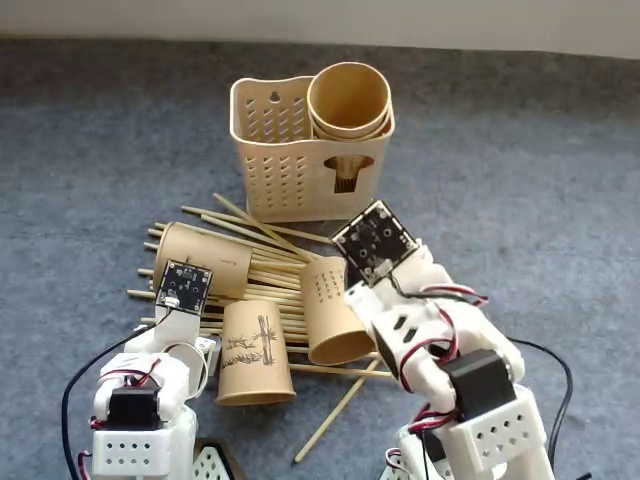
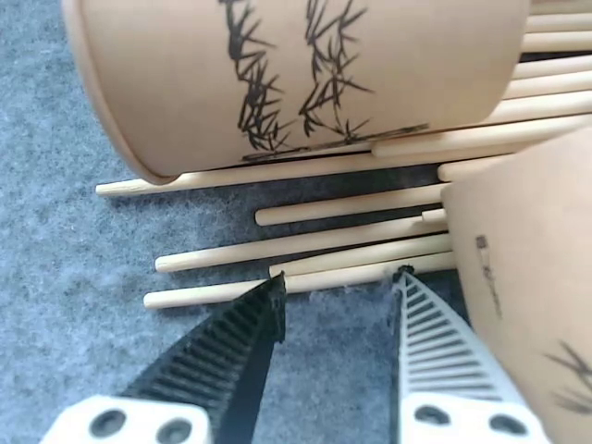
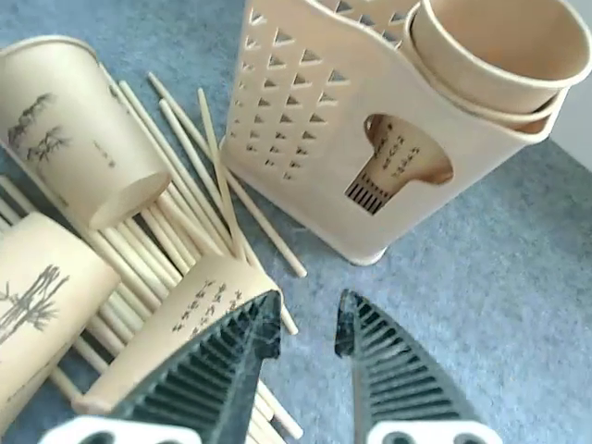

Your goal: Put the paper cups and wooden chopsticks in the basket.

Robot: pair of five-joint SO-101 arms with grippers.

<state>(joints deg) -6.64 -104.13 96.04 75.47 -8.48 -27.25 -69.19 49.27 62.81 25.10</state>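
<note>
A perforated tan basket (image 1: 285,165) stands at the back with paper cups (image 1: 348,98) stacked in it. Three more paper cups lie on a pile of wooden chopsticks (image 1: 275,272): one on the left (image 1: 205,258), one in front (image 1: 253,352) and one on the right (image 1: 335,312). My left gripper (image 2: 339,282) is open low over the carpet, its tips at the ends of some chopsticks (image 2: 305,242), between a bamboo-print cup (image 2: 296,74) and another cup (image 2: 527,268). My right gripper (image 3: 307,319) is open, with nothing in it, above the rightmost cup (image 3: 176,342) and short of the basket (image 3: 314,148).
Everything rests on grey carpet (image 1: 520,180). One loose chopstick (image 1: 335,415) lies between the two arm bases. Bare carpet stretches right of the basket and left of the pile.
</note>
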